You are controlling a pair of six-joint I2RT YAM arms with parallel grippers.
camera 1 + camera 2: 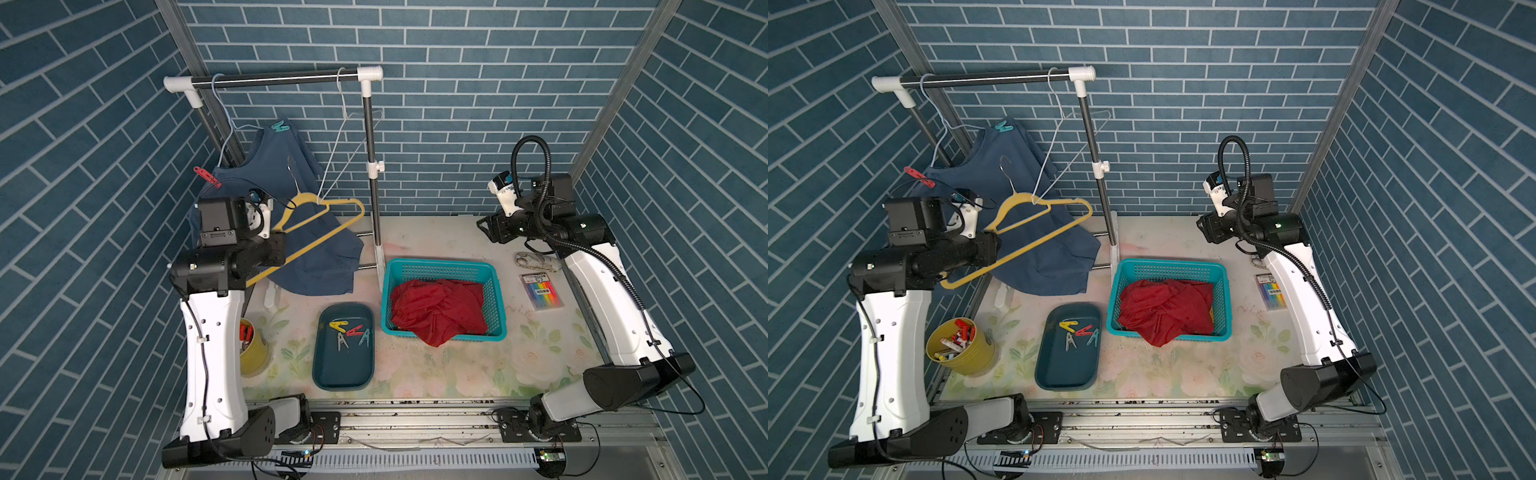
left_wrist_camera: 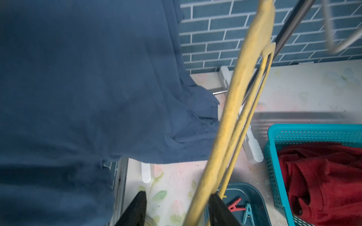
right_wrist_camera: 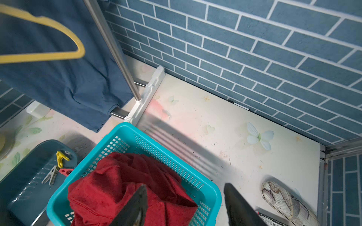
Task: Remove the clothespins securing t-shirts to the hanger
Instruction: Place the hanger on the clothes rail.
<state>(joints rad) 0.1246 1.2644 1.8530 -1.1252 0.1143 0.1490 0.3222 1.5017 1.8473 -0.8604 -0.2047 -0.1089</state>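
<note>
Hanging under the rail at far left on a wire hanger, the blue shirt carries the only two pins on the rack. A teal pin sits on its far shoulder, up near the rail, and a red pin on its left shoulder. Four loose pins lie in the tray at the near middle of the table. The red shirt is heaped in the basket to the tray's right.

The left jaws stand part spread with the yellow hanger running lengthwise between them. It lies against one jaw with a gap to the other, and the rest falls below the wrist view's edge, so I cannot tell whether they pinch it. Its hook is off the rail. The right jaws are spread wide and empty, over the table just far-right of the basket.

The next move, I judge, turns on the red pin. It lies just to the far left of the left arm's wrist, its long axis slanting in from the left toward the shirt, with the free end clear of the cloth. The left arm is much the nearer. The right arm is well apart across the table, with the rack post between. The left jaws would first need to be rid of the yellow hanger.
</note>
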